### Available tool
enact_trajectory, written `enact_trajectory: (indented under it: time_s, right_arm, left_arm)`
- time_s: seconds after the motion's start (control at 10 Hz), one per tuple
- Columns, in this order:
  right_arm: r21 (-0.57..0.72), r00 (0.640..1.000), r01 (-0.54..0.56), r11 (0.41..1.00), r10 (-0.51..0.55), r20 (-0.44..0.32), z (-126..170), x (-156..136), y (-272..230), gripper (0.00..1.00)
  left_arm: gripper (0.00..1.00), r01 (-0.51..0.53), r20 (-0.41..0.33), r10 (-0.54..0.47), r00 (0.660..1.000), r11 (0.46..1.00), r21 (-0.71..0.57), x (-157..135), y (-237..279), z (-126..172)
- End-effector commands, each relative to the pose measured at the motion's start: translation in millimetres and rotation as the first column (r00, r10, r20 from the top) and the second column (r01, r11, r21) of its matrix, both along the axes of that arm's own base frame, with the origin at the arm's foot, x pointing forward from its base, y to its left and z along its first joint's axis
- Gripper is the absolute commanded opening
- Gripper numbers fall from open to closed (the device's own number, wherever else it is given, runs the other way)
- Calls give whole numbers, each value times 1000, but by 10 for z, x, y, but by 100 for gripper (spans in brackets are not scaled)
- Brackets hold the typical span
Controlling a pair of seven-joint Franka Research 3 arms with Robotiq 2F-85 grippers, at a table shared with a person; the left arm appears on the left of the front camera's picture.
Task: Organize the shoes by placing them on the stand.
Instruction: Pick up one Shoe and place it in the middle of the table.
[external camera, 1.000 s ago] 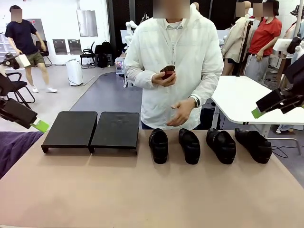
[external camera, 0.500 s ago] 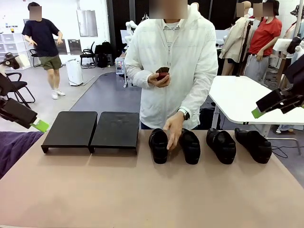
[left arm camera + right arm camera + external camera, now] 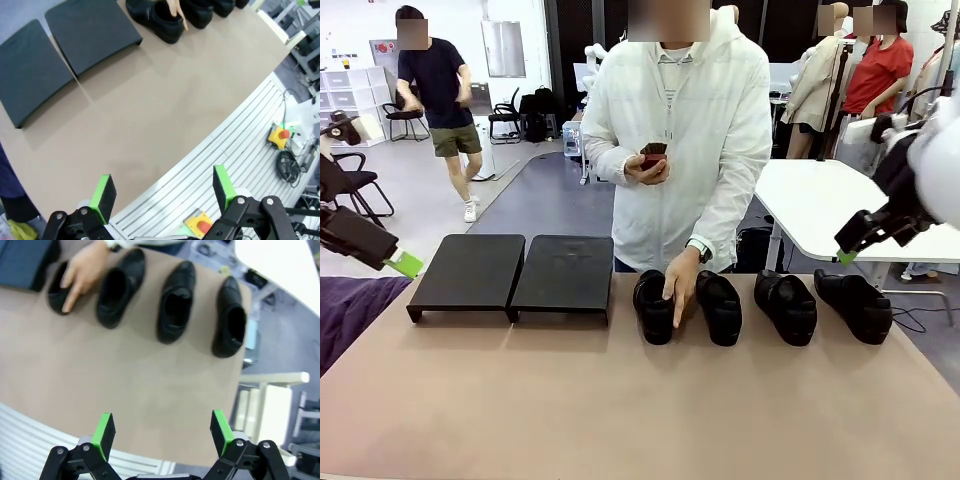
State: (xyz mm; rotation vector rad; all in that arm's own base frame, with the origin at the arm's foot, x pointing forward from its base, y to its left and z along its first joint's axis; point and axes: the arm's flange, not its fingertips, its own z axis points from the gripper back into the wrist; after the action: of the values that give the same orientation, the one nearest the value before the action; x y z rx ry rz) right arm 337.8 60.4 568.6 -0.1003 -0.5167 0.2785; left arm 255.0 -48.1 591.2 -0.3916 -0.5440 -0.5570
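Shoes (image 3: 752, 306): four glossy black loafers in a row on the table, to the right of the stand, lying side by side with small gaps between them; none is on the stand.
Leftmost shoe (image 3: 654, 306): just beside the stand's right panel, apart from it; the person's fingers rest on it.
Second shoe (image 3: 719, 307): close beside the leftmost one, with the person's hand coming down between the two.
Third shoe (image 3: 786, 306): stands free, right of the middle of the table.
Rightmost shoe (image 3: 854, 304): nearest the table's right edge, turned a little more aslant than the others.
Stand (image 3: 515, 272): low matte-black platform of two panels set side by side, on the left part of the table near the far edge.
Table (image 3: 620, 400): tan top.
Person's hand (image 3: 678, 285): reaches down from a white sleeve, fingers pointing at the leftmost shoe and touching it; there is a watch on the wrist.
Other hand (image 3: 655, 165): held at chest height, holding a small dark object.
Left gripper (image 3: 162, 187): jaws spread wide with nothing between the green pads; in the front view it hangs in the air off the table's left side, left of the stand.
Right gripper (image 3: 161, 430): jaws likewise wide apart and holding nothing; in the front view it is raised at the right side, above and beyond the rightmost shoe, well apart from the row. Its wrist view looks down on all four shoes and the pointing hand.
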Motion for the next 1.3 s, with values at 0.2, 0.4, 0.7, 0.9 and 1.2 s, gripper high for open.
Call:
enact_trajectory:
  time_s: [0.2, 0.4, 0.7, 0.9, 1.2]
  right_arm:
    - [-67, 994, 102, 992, -104, -17, -355, 784, -105, 100]
    - [-82, 997, 69, 994, -71, -23, -383, 686, -177, 100]
    - [-67, 996, 80, 994, -83, -41, -470, 803, -171, 100]
    - [-17, 994, 74, 997, -75, -83, -653, 1033, -275, 100]
    - [18, 984, 102, 995, -98, -150, -1252, 1671, -294, 100]
  left_arm:
    - [100, 11, 11, -11, 1000, 1000, -12, 24, 19, 3]
    - [100, 11, 11, -11, 1000, 1000, -12, 24, 19, 3]
    - [100, 11, 11, -11, 1000, 1000, -12, 24, 19, 3]
    - [100, 11, 11, -11, 1000, 1000, -12, 24, 19, 3]
    - [100, 11, 11, -11, 1000, 1000, -12, 24, 19, 3]
